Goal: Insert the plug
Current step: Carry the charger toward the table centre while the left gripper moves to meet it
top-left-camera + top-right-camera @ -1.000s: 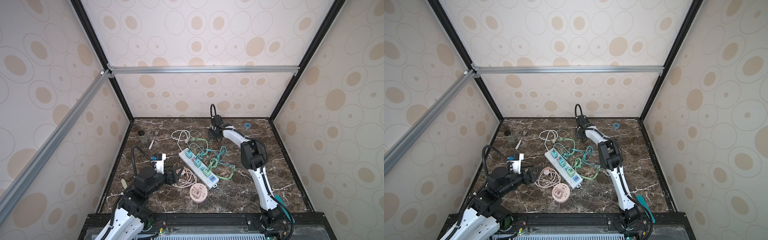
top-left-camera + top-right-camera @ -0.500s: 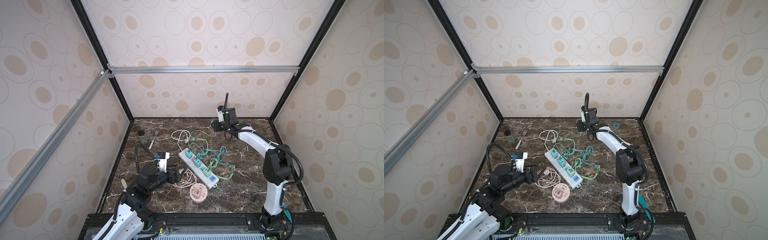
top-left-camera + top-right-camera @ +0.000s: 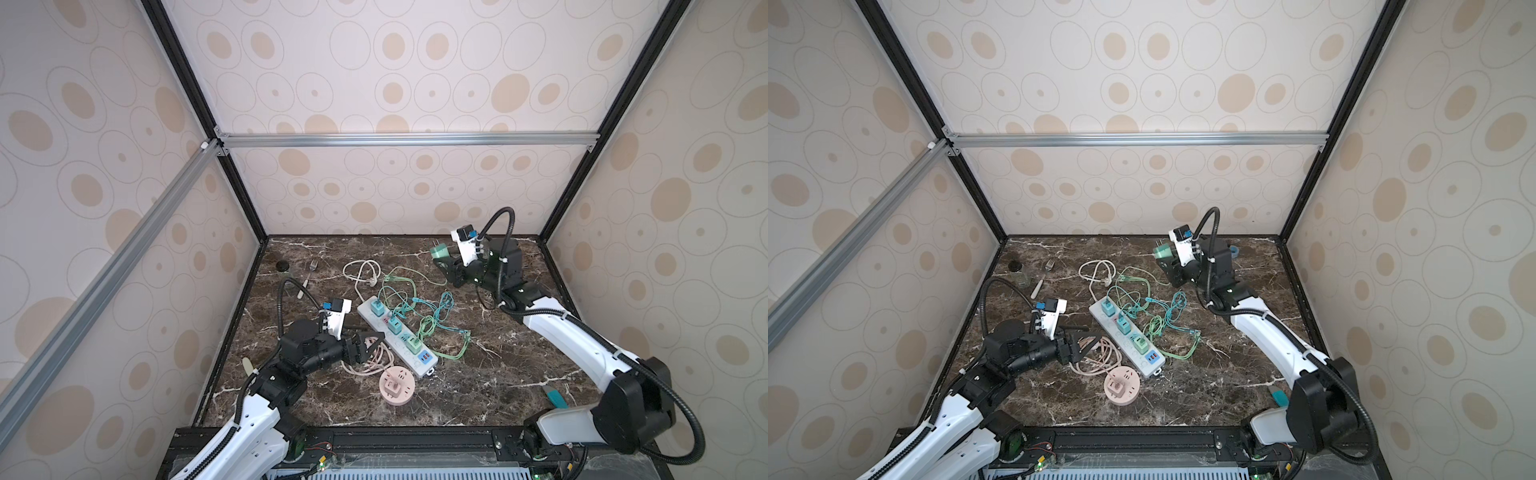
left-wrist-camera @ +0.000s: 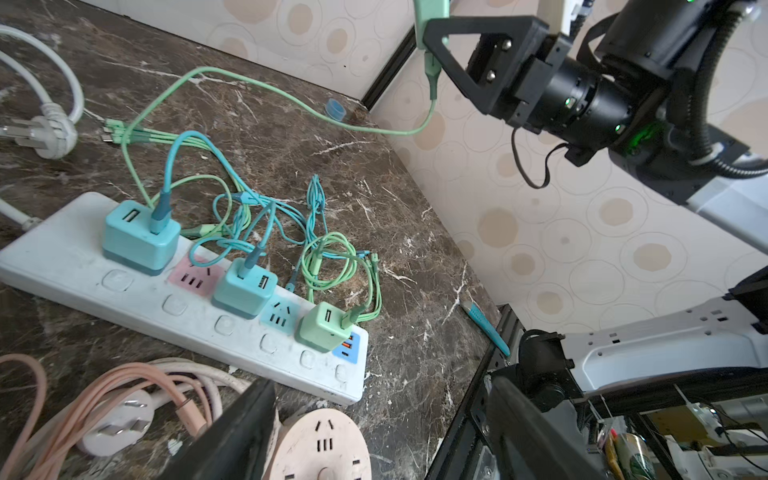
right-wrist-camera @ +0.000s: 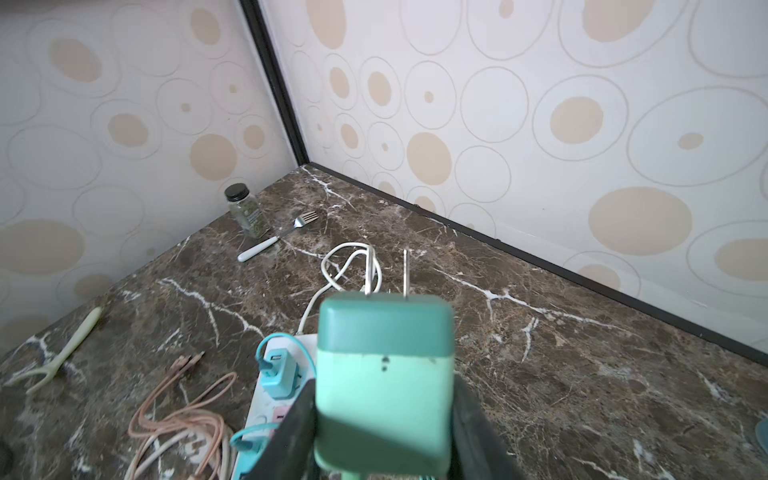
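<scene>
A mint-green plug (image 5: 384, 374) with a darker teal top and two metal prongs is clamped between the fingers of my right gripper (image 5: 384, 399). In both top views it hangs above the back right of the table (image 3: 439, 252) (image 3: 1162, 252), and its green cable trails down to the tangle. The white power strip (image 3: 399, 345) (image 4: 62, 257) lies diagonally mid-table with three chargers plugged in; a pink socket (image 4: 195, 276) and a teal socket (image 4: 280, 316) are free. My left gripper (image 3: 370, 343) (image 4: 382, 440) stands open beside the strip's near-left side, holding nothing.
A round pink socket hub (image 3: 397, 387) and its coiled pink cord (image 3: 365, 361) lie under and beside the left gripper. Tangled green and teal cables (image 3: 419, 307) spread right of the strip. A jar (image 3: 283, 267), a fork (image 3: 307, 276) and a white cord (image 3: 365, 274) sit back left.
The right arm has swung its elbow out to the right and lifted the plug higher over the back of the table. The left arm has barely moved.
</scene>
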Robot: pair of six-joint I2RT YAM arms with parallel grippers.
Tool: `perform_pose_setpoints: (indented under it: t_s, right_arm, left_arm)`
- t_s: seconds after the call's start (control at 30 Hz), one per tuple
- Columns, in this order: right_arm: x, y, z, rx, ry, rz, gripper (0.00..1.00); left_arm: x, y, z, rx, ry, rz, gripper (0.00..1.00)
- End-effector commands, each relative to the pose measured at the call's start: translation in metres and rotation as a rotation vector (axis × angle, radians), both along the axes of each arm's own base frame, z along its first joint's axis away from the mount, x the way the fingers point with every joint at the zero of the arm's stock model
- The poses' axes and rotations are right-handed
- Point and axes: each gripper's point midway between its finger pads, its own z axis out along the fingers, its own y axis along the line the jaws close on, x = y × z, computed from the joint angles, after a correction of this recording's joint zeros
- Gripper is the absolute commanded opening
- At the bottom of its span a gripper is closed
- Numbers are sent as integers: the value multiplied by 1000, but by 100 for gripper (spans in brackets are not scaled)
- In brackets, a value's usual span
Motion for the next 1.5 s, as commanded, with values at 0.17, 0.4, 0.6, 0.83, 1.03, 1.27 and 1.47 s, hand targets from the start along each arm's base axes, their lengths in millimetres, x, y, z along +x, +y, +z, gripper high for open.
perform_pose_setpoints:
  t_s: [0.17,0.4,0.6,0.83,1.03,1.27,1.47]
  right_arm:
    - [-79,38,16,-122,-247,209,20]
    - [-126,60,-3,-167,-312,309,20]
    - [-153,78,-22,-215,-327,377,20]
    - [-168,91,-30,-235,-342,416,20]
    - [-171,96,-24,-227,-360,436,20]
    - [-176,105,-28,-241,-352,477,20]
    - [-179,115,-31,-269,-368,485,20]
  left_arm:
    - [-1,-19,70,-128,-123,-114,81]
    - [-10,-31,86,-149,-118,-225,80]
    - [-8,-37,71,-103,-58,-261,78]
    - [-5,-41,62,-79,-21,-273,70]
    - [-6,-41,56,-91,0,-279,64]
    - [-7,-43,57,-95,-1,-291,62]
    - [-5,-46,52,-97,16,-304,57]
